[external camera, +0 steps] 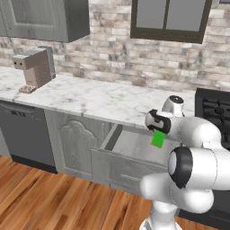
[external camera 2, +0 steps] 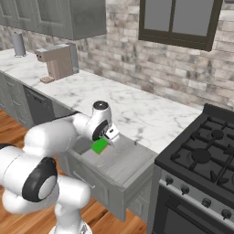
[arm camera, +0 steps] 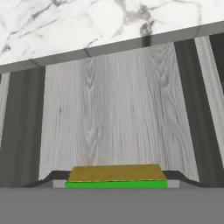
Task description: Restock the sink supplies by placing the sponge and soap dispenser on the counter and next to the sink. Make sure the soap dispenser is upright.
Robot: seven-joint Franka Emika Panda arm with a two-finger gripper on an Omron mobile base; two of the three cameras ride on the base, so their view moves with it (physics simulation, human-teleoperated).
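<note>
Over drawer [external camera: 130, 146], sponge [external camera: 158, 139] in end effector [external camera: 157, 134]

Bright green sponge [external camera: 157, 139] showing a mustard-brown face, white counter [external camera: 90, 96] running with grey veining, grey wood-grain drawer [external camera 2: 119, 165] standing open, pale mottled brick wall [external camera: 117, 54]

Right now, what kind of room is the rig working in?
A home kitchen, rendered. A white marble counter runs over grey cabinets along a brick wall, a gas stove with black grates stands beside it, and a coffee machine sits on the counter. The arm works above an open drawer.
</note>
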